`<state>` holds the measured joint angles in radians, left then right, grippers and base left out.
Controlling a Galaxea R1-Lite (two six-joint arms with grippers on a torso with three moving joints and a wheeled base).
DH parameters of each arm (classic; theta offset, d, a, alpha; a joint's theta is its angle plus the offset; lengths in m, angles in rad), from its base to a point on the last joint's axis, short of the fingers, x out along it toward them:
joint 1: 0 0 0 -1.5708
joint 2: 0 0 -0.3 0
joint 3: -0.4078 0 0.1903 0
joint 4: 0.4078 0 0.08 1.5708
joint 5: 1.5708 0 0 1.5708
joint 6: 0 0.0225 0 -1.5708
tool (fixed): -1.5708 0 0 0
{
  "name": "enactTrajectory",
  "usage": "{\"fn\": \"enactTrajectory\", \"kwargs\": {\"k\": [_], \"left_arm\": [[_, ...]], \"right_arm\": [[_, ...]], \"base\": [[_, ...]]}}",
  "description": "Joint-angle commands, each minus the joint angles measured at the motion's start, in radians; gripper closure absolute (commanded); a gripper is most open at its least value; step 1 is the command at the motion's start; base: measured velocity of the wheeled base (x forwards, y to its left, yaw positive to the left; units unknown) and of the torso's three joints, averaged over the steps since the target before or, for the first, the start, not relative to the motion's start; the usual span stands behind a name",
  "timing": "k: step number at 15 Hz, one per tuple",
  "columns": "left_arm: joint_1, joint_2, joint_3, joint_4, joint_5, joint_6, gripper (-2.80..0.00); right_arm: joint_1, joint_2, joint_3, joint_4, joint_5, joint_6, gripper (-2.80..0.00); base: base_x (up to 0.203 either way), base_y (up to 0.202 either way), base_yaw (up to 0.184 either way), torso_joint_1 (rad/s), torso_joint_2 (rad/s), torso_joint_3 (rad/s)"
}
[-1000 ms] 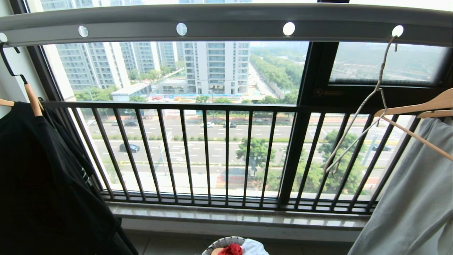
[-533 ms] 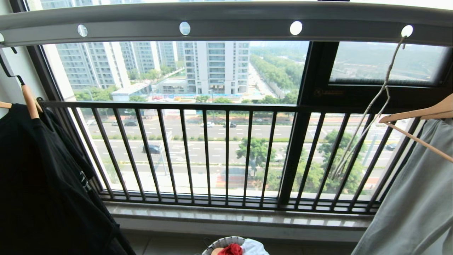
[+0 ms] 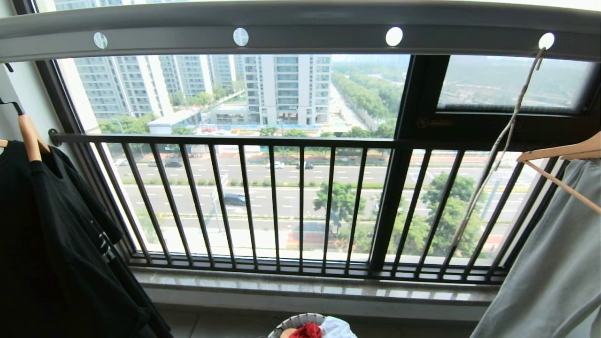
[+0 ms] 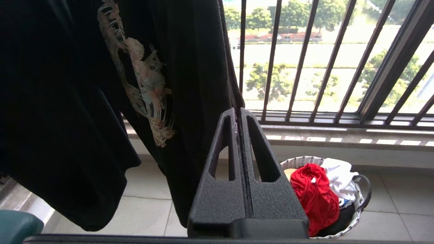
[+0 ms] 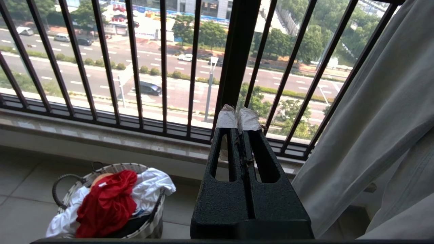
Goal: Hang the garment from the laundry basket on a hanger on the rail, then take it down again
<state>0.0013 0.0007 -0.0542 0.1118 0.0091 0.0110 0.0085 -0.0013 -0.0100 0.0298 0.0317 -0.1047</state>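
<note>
Both arms are out of the head view, parked low. The left gripper (image 4: pixel 240 113) is clenched, jaws pressed flat together, nothing between them. The right gripper (image 5: pixel 239 117) is likewise clenched and empty, with pale tape on its tips.

Nearest task item: the laundry basket (image 5: pixel 73 176) on the tiled floor under the window sill. The red T-shirt (image 5: pixel 106 201) lies bunched on top of it, white clothes (image 5: pixel 152 184) beside it. No long axis can be read from the crumpled heap.

Key relation: the basket sits low and between the two grippers, below and ahead of both. In the right wrist view the T-shirt (image 4: pixel 313 193) looks a little closer, so I judge the right arm marginally nearer; either would have to descend and open.

Mid distance: black shirt (image 3: pixel 61 244) on a wooden hanger at left, grey cloth (image 3: pixel 554 263) on another at right.

Far and high: the cream wire hanger (image 3: pixel 497 150) hangs empty, hooked in a hole of the grey rail (image 3: pixel 310 28), towards the right arm's side. Dark window railing (image 3: pixel 300 202) behind.

Judgement: task at its end; the garment is taken down again and back in the basket.
</note>
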Motion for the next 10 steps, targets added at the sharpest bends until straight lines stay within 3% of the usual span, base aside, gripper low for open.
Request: {"fn": "enactTrajectory", "kwargs": {"k": [1,10], "left_arm": [[0.001,-0.001,0.022,-0.030,-0.002,0.036,0.00],[0.000,-0.001,0.024,-0.035,-0.003,-0.002,0.00]], "right_arm": [[0.001,0.001,0.001,-0.001,0.001,-0.004,0.00],[0.001,0.001,0.002,-0.001,-0.001,0.005,0.00]], "base": [[0.000,0.000,0.000,0.000,0.00,0.000],[0.000,0.000,0.000,0.000,0.00,0.000]]}}
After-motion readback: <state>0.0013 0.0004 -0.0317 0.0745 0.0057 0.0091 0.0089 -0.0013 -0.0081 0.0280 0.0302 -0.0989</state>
